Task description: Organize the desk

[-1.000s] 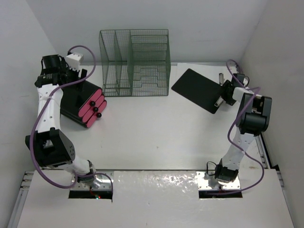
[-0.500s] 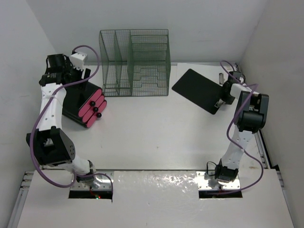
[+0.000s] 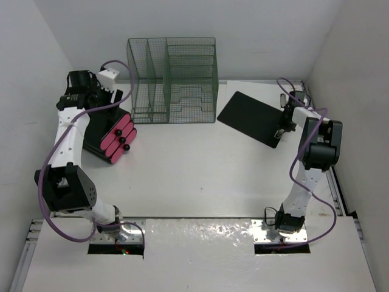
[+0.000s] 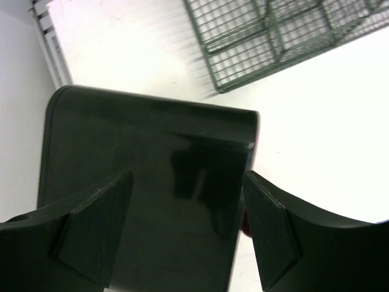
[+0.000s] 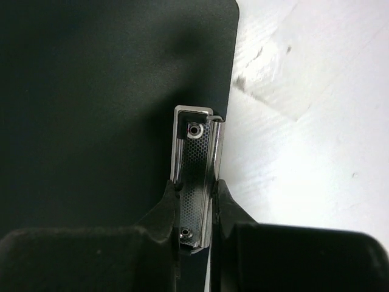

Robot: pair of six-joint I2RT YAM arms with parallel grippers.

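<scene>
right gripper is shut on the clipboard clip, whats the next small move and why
Probably a small lift. The right gripper pinches the metal clip of the black clipboard, which lies flat on the desk. Raising that edge would free it to be carried toward the mesh rack to its left.

White back wall (image 3: 255, 24) ahead, plain. White left wall (image 3: 24, 61), right wall (image 3: 358, 73) flanking. Glossy panel (image 3: 200, 234) behind, glare across it. Light even, shadows soft.
</scene>
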